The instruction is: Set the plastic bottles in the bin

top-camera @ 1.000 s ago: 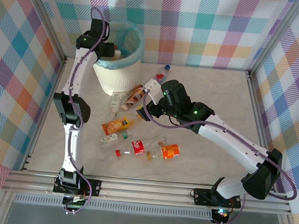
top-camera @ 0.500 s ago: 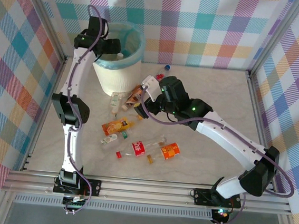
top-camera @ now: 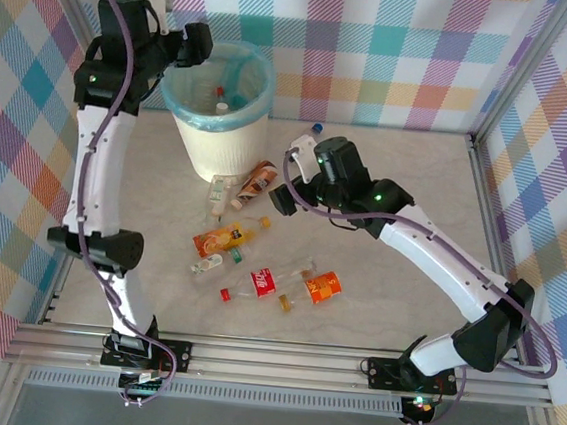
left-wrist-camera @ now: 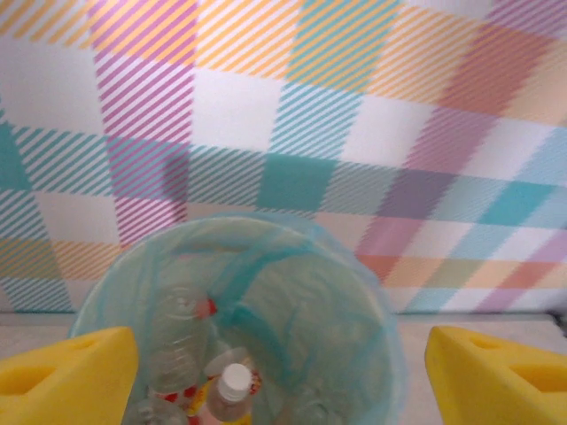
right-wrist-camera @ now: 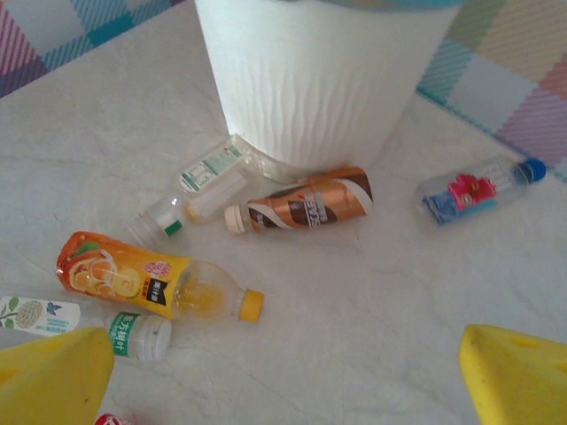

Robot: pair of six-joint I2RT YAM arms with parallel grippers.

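The left tool (top-camera: 194, 43) hangs high over the bin (top-camera: 219, 151), fingers wide apart w/ nothing between them. Its wrist view looks at a slant into the teal bag, where a few dropped bottles (left-wrist-camera: 232, 390) lie at the bottom.

The right tool (top-camera: 278, 200) is well above the worktop (top-camera: 407, 184), also fully open & empty. Under it is the group in front of the bin:
- a brown bottle (right-wrist-camera: 310, 204) just beside the bin's foot
- a clear bottle (right-wrist-camera: 199, 190) w/ green cap, close to the brown one's cap end
- an orange juice bottle (right-wrist-camera: 151, 283) nearer to the tool
- a blue-cap bottle (right-wrist-camera: 474, 190) well apart

More lie nearer the arm bases, e.g. a red-label bottle (top-camera: 262, 281), so I judge much work remains.

The step in hand is probably the right tool taking the brown bottle. To do it well:
- turn the wrist so the fingers cross the body, not along it
- come down straight over the label's middle
- mind the finger on the bin side, because room there is small
- close slowly & centred, since a round bottle may roll
- do not push the clear bottle
- lift above the rim before going over
- let the left arm leave the bin mouth first
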